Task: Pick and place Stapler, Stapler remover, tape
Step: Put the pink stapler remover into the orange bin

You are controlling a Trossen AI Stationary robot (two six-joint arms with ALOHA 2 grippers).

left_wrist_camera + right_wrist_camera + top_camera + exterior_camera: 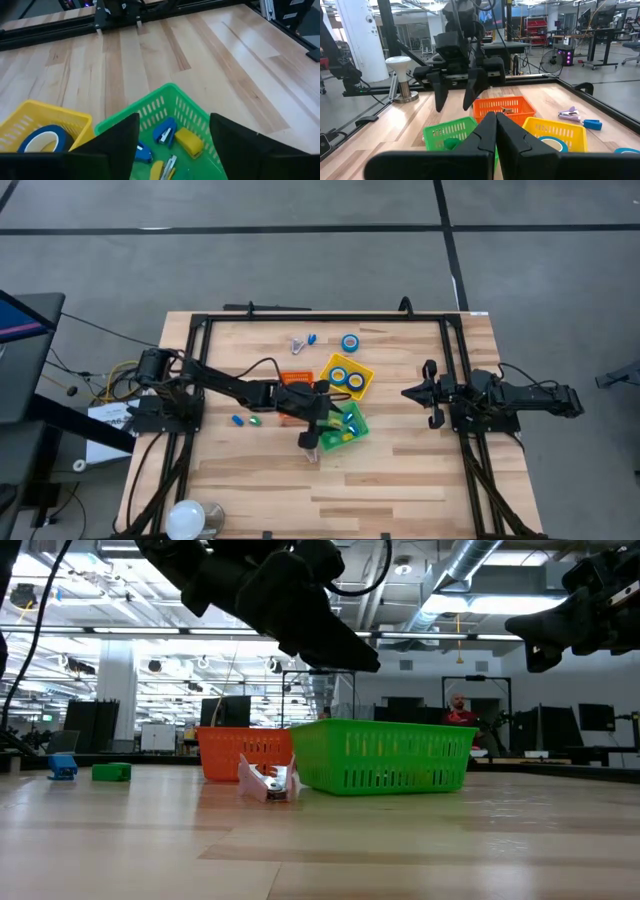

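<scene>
Presently our left gripper (pixel 454 102) hangs just above the green slotted plastic bin (pixel 345 427), jaws parted and holding nothing. Inside that bin lie small blue and yellow staplers (pixel 165 133). Beside it, the yellow plastic bin (pixel 346 376) holds two round rolls of blue tape (pixel 347 377); a third roll (pixel 350 342) sits loose on the wooden bench (pixel 400 470). We judge the tape light, stiff and smooth: best pinched across its wall through the core. Our right gripper (pixel 430 392) waits at the bench's right side, jaws closed.
</scene>
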